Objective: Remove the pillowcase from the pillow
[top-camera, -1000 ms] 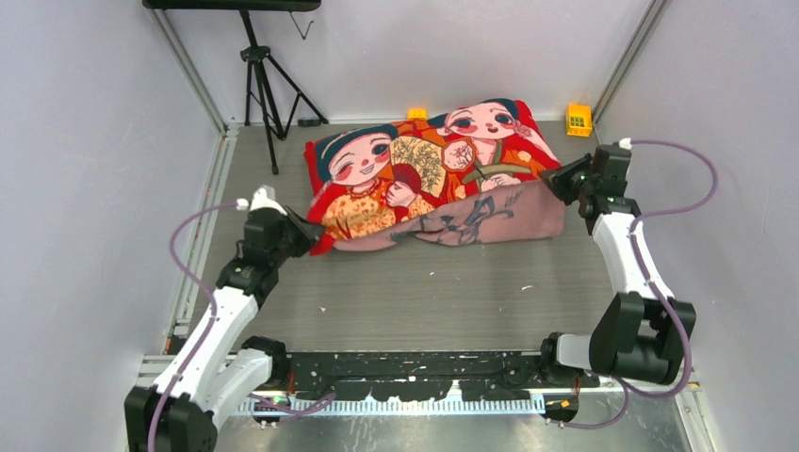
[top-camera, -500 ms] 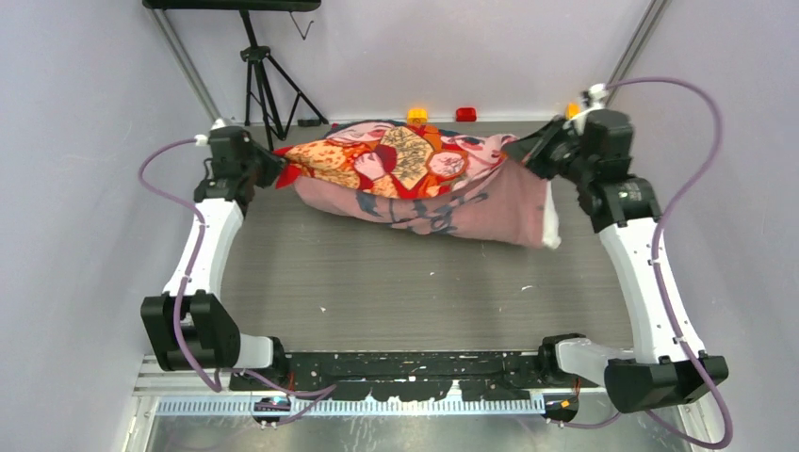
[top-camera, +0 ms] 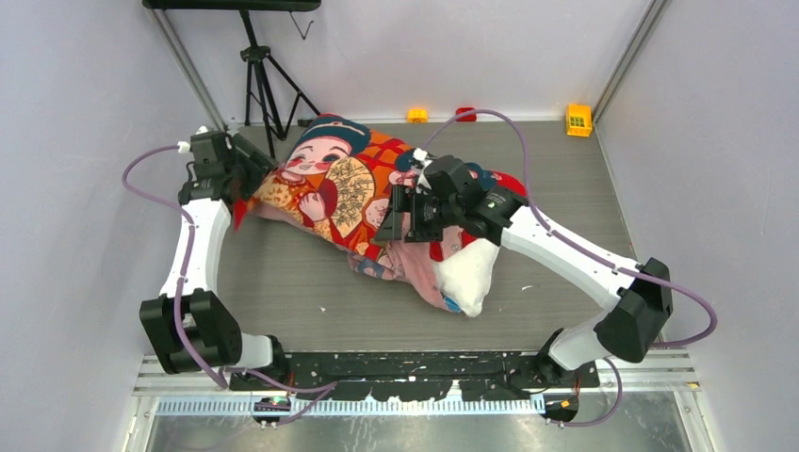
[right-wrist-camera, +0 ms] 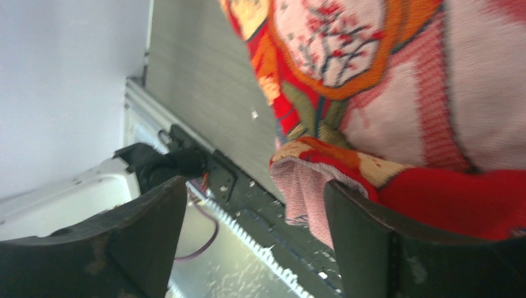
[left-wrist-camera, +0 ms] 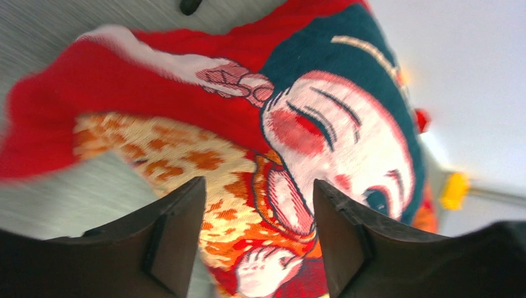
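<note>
I have just let go: left gripper [left-wrist-camera: 257, 186] and right gripper [right-wrist-camera: 254, 186] both stand apart. The pillowcase [top-camera: 349, 188] has dropped onto the bench [top-camera: 377, 306], with the pillow [top-camera: 466, 273] only partly out.

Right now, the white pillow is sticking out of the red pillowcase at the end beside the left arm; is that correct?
Not quite: the pillow sticks out of the pillowcase at the end beside the right arm, as the top external view shows.
</note>
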